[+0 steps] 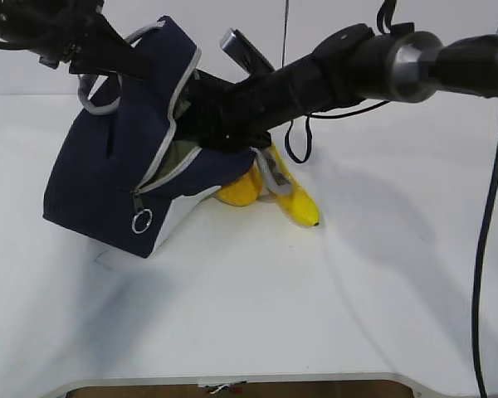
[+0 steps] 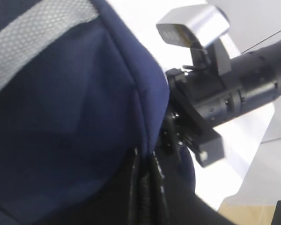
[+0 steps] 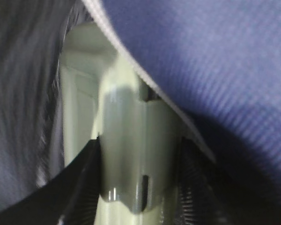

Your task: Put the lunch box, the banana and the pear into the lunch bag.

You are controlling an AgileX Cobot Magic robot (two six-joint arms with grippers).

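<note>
The navy lunch bag (image 1: pixel 108 182) is tipped up on the table, mouth facing right, its zipper ring (image 1: pixel 142 221) hanging low. My left gripper (image 1: pixel 108 58) is shut on the bag's upper edge by the grey handle (image 2: pixel 33 33), and the jaws pinch the fabric (image 2: pixel 147 176). My right gripper (image 3: pixel 138 180) is inside the bag's mouth, shut on the sage-green lid of the lunch box (image 3: pixel 131 140), with navy fabric (image 3: pixel 215 70) over it. From outside the box and right gripper are hidden. The pear (image 1: pixel 239 191) and the banana (image 1: pixel 299 206) lie behind the bag, under the right arm (image 1: pixel 315 79).
The white table (image 1: pixel 357 290) stretches to the front and right of the bag, and its front edge (image 1: pixel 232 381) runs along the bottom. A black cable (image 1: pixel 490 207) hangs down at the far right. The right arm's wrist camera (image 2: pixel 192 28) is close to the bag's edge.
</note>
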